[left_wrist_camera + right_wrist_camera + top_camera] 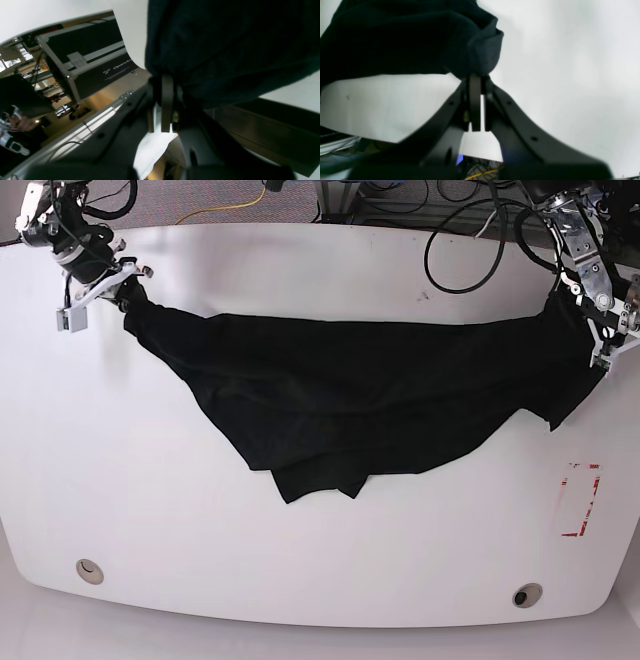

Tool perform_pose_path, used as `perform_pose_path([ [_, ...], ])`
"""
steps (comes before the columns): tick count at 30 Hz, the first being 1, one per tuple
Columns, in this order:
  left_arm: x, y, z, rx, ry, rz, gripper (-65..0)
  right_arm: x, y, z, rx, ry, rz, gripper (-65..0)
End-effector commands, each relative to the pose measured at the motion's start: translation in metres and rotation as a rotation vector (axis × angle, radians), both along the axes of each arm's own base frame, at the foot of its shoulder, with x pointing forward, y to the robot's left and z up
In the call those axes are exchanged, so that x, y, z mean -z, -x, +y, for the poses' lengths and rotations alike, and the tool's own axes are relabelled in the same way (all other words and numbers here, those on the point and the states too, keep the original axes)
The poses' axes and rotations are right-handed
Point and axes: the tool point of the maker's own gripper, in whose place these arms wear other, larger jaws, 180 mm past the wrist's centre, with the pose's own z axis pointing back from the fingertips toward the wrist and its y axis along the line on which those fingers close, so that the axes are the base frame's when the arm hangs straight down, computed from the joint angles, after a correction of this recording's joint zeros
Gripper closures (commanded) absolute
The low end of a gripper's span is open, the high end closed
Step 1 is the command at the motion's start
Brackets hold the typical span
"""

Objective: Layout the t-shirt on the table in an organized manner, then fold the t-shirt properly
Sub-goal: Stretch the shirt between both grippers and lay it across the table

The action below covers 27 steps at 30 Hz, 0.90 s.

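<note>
The black t-shirt (350,400) is stretched across the white table (300,560), pulled taut along its top edge between both arms, with its lower part sagging to a crumpled point near the table's middle. At the base view's far left, my right gripper (127,292) is shut on one end of the cloth. The right wrist view shows its fingers (475,100) pinching a bunched fold of the t-shirt (395,45). At the far right, my left gripper (583,328) is shut on the other end. In the left wrist view its fingers (167,100) clamp the t-shirt (225,50).
A red tape rectangle (580,500) marks the table's right side. Two round grommets (90,570) (527,594) sit near the front edge. Cables (470,240) loop at the back right. A black equipment case (87,57) stands beyond the table edge.
</note>
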Motion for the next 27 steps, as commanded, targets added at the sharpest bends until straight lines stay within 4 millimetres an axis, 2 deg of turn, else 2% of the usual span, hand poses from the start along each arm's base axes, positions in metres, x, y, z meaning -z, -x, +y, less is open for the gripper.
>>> perform_pose_path([
  [1, -0.021, -0.001, 0.018, -0.006, -0.077, -0.012, 0.0, -0.009, 0.0, -0.018, 0.02, 0.062, -0.024, 0.0],
  [6, -0.033, -0.001, 0.032, -0.006, -0.122, -0.012, 0.0, -0.008, 0.008, -0.036, 0.074, 0.12, -0.013, 0.0],
  [10, -0.042, -0.003, 0.039, 0.0, -0.152, -0.012, 0.0, -0.008, 0.009, -0.042, 0.082, 0.147, -0.009, 0.0],
  [19, -0.053, -0.005, 0.049, 0.005, -0.191, -0.011, 0.0, -0.007, 0.012, -0.043, 0.079, 0.151, 0.0, 0.0],
  [27, -0.047, 0.005, 0.049, 0.009, -0.192, 0.027, 0.0, 0.001, 0.021, -0.039, 0.063, 0.141, 0.061, -0.2],
])
